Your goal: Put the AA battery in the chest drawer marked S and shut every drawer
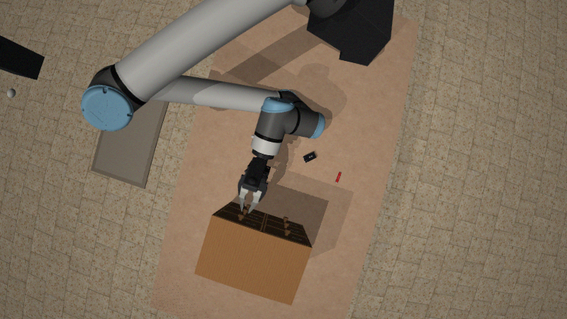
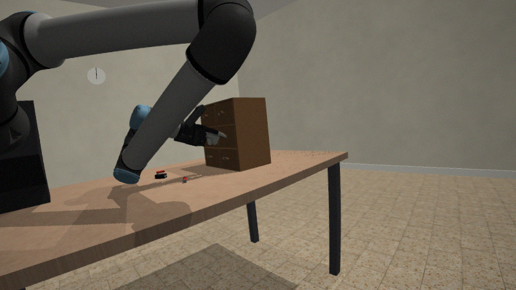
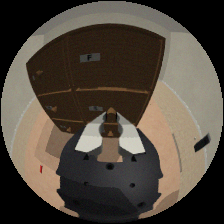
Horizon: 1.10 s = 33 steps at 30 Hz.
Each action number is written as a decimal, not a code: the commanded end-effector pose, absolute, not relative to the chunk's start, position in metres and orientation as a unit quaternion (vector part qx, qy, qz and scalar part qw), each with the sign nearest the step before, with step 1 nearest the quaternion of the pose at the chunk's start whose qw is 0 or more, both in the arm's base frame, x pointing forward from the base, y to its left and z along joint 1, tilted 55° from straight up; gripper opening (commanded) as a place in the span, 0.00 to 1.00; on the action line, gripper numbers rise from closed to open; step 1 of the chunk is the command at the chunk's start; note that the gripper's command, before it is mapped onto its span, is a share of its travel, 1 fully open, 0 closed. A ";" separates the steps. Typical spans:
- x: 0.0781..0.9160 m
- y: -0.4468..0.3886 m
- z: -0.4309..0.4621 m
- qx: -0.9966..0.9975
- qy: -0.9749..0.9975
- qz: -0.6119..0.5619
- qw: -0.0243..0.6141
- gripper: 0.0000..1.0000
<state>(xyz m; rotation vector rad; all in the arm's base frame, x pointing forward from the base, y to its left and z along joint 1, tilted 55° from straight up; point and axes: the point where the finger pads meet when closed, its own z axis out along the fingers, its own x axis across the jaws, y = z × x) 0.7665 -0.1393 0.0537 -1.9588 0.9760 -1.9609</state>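
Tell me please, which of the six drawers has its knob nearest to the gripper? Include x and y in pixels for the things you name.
The middle-row drawer [image 1: 256, 217] [image 2: 232, 141] [image 3: 135, 102], directly below drawer F [image 1: 245, 223] [image 2: 226, 118] [image 3: 120, 72]; its knob [image 1: 245, 212] [image 3: 111, 113] alone lies at the gripper's [image 1: 245, 212] [image 2: 225, 136] [image 3: 111, 116] fingertips.

My jaws [image 1: 248, 210] [image 2: 222, 136]: pale grey tips, black body. Chest [image 1: 254, 257] [image 2: 252, 133] [image 3: 117, 42]: orange-brown, finely grained top; darker brown fronts, grey label plates. Bench [image 1: 368, 130] [image 2: 216, 194] [image 3: 42, 150]: pinkish tan, faintly mottled. My arm [image 1: 205, 43] [image 2: 122, 32]: grey with sky-blue caps, black bands. Floor [image 1: 475, 158] [image 2: 415, 223]: beige tiles, rust-flecked. Walls [image 2: 378, 82]: greenish grey.
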 end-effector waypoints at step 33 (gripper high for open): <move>0.762 -0.139 0.054 -0.663 0.330 -0.664 0.102 0.07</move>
